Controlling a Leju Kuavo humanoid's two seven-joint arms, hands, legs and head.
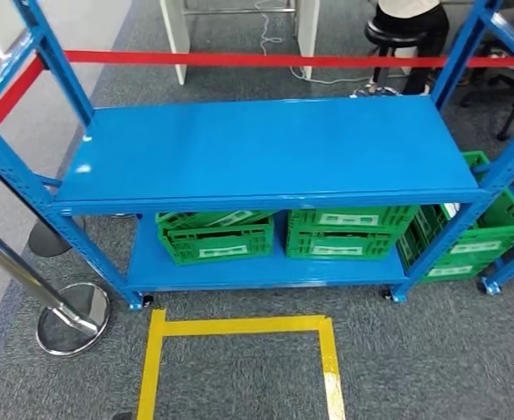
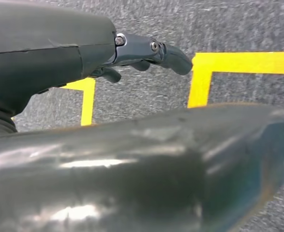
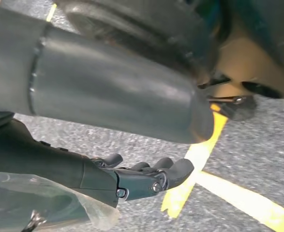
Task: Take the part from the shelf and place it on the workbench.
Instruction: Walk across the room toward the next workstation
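The blue shelf (image 1: 267, 149) stands in front of me in the head view, and its top board is bare. My right hand (image 3: 140, 179) hangs beside my body over the carpet. A clear plastic bag with a small metal part (image 3: 41, 203) inside sits against the palm side of that hand, and the fingers reach out past it. How the thumb grips the bag is hidden. My left hand (image 2: 147, 53) also hangs down, its fingers loosely stretched with nothing in them.
Green crates (image 1: 215, 238) (image 1: 347, 232) sit on the shelf's lower board, and another green crate (image 1: 478, 236) is at the right. A yellow tape square (image 1: 241, 326) marks the carpet. A stanchion base (image 1: 72, 317) stands at the left. A red barrier band (image 1: 274, 59) and a seated person (image 1: 405, 26) are behind the shelf.
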